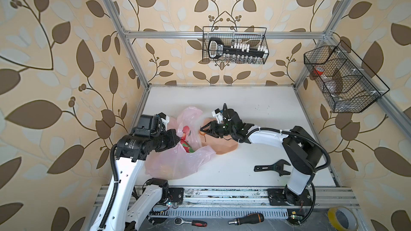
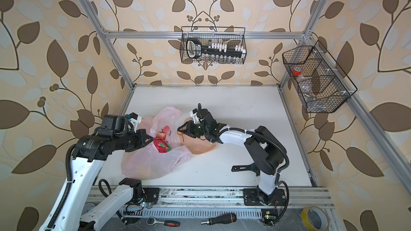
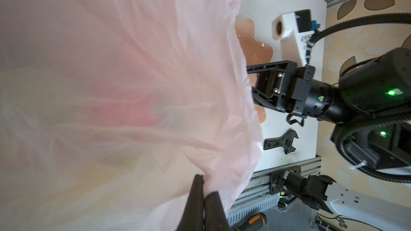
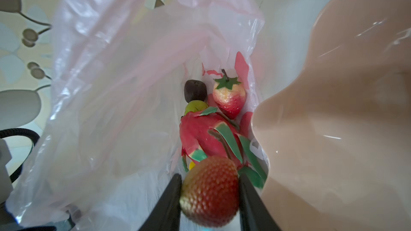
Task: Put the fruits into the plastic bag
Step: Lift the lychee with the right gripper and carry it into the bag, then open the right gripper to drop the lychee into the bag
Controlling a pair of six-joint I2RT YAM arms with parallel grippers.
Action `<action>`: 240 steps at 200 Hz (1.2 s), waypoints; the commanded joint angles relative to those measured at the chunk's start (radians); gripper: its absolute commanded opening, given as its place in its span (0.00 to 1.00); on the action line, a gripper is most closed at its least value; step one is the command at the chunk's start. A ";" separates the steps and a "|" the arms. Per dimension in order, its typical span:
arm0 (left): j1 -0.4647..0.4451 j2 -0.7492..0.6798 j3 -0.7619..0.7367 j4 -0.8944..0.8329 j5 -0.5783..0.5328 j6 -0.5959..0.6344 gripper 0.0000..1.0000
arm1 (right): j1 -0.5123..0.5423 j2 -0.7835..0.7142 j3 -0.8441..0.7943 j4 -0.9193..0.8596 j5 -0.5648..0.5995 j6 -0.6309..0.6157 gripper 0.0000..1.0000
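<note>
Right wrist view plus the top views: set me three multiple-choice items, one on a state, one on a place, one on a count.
1. The left pincer is: A shut on the edge of the plastic bag; B open, holding nothing; C shut on a spoon.
2. The black wrench lies: A inside the bag; B on the white table beside the right arm; C on top of the left arm.
3. How many strawberries show in the right wrist view? A one; B two; C four.

1 A: the left wrist view shows its jaws pinching the pink film.
2 B: both top views show it flat on bare table.
3 B: the held strawberry sits in the right pincer, and the second strawberry lies inside the bag.
</note>
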 commanded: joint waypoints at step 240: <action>-0.007 -0.036 -0.006 -0.010 -0.005 0.001 0.00 | 0.278 0.293 0.401 -0.006 -0.122 0.166 0.65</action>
